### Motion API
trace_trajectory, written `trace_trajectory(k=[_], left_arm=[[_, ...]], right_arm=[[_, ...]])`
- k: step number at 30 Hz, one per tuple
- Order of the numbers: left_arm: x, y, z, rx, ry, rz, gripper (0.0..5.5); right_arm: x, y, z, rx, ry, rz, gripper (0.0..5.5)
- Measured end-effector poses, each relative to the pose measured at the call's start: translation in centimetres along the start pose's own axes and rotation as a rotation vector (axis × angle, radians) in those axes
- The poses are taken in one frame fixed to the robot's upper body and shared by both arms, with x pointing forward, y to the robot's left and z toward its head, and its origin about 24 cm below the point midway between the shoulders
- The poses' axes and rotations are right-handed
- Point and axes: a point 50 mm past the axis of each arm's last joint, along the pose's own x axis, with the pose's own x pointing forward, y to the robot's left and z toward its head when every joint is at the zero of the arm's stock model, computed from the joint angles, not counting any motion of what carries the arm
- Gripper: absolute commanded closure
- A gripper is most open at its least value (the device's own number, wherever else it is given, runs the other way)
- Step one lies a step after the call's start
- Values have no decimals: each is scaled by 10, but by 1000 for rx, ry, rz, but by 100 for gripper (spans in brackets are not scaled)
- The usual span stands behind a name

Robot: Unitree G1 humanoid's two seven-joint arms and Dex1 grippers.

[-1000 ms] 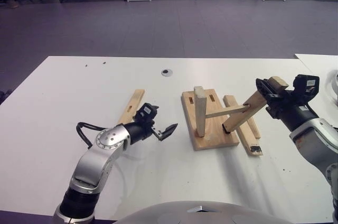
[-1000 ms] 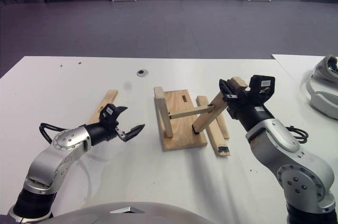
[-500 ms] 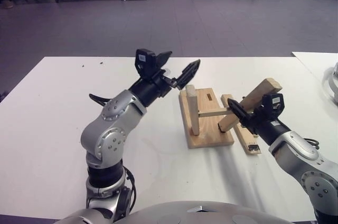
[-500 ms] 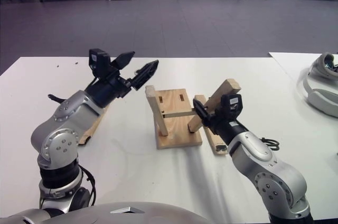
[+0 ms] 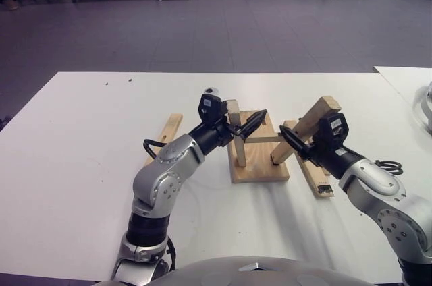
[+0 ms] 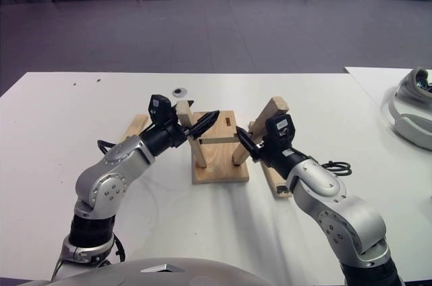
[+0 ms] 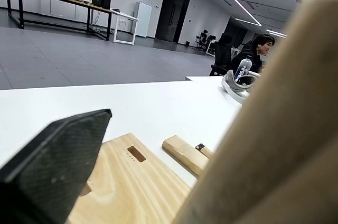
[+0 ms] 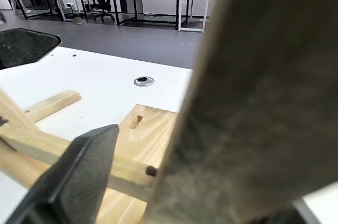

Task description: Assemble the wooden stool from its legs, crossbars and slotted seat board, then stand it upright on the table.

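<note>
Two legs and one crossbar point(image 5: 264, 139) make up a half-built frame standing on the seat board point(image 5: 260, 168), near the middle of the table point(image 5: 81, 164). The left leg point(image 5: 238, 152) stands roughly upright on the board. The right leg point(image 5: 316, 114) leans with its top tipped to the right and its foot near the board's right edge. The crossbar bridges the two legs.

Handling, as judged from here:
- The parts look like plain timber: stiff, light, with dry flat faces that should not slip.
- The joints appear to be push-fit, so the frame may rack or pull apart if one leg is levered against the other.
- The thin crossbar looks the weakest member. Take hold of the legs on their flat faces, close to the crossbar, not of the crossbar itself.

The left gripper point(image 5: 237, 126) comes in from the left at the upper part of the left leg, fingers spread with one on either side. The left wrist view shows a gap between one pad point(image 7: 58, 160) and the wood, so it is not clamped.

The right gripper point(image 5: 291, 143) sits at the upper half of the right leg, with a finger on either side. Whether it is clamped cannot be told.

A spare leg point(image 5: 167, 129) lies flat to the left of the board. A loose wooden piece point(image 5: 313, 176) lies flat just right of it.
</note>
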Motion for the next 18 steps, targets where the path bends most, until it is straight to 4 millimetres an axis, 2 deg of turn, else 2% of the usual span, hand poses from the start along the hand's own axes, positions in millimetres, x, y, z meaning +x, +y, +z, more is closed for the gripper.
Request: trace_trajectory(k=[5, 8, 10, 11, 13, 14, 17, 18], left_arm=[[1, 3, -4, -25, 9, 10, 28], [-2, 2, 7, 13, -21, 14, 28], [-6, -2, 31, 84, -77, -4, 28], [-8, -12, 58, 163, -147, -59, 28], [-16, -19, 95, 288, -215, -106, 28], [-18, -20, 106, 317, -231, -124, 28], [-15, -27, 153, 405, -290, -249, 28], [-13, -25, 162, 418, -283, -269, 28]], right_arm=[[3, 1, 1, -55, -7, 7, 248], [1, 0, 10, 45, -91, 51, 248], [-1, -2, 27, 101, -196, 113, 248], [-4, -6, 50, 100, -319, 165, 248], [-12, -13, 73, 107, -429, 225, 248], [-14, -16, 81, 110, -458, 251, 248], [-11, -26, 122, 112, -582, 326, 248], [-8, -30, 133, 121, -607, 338, 248]])
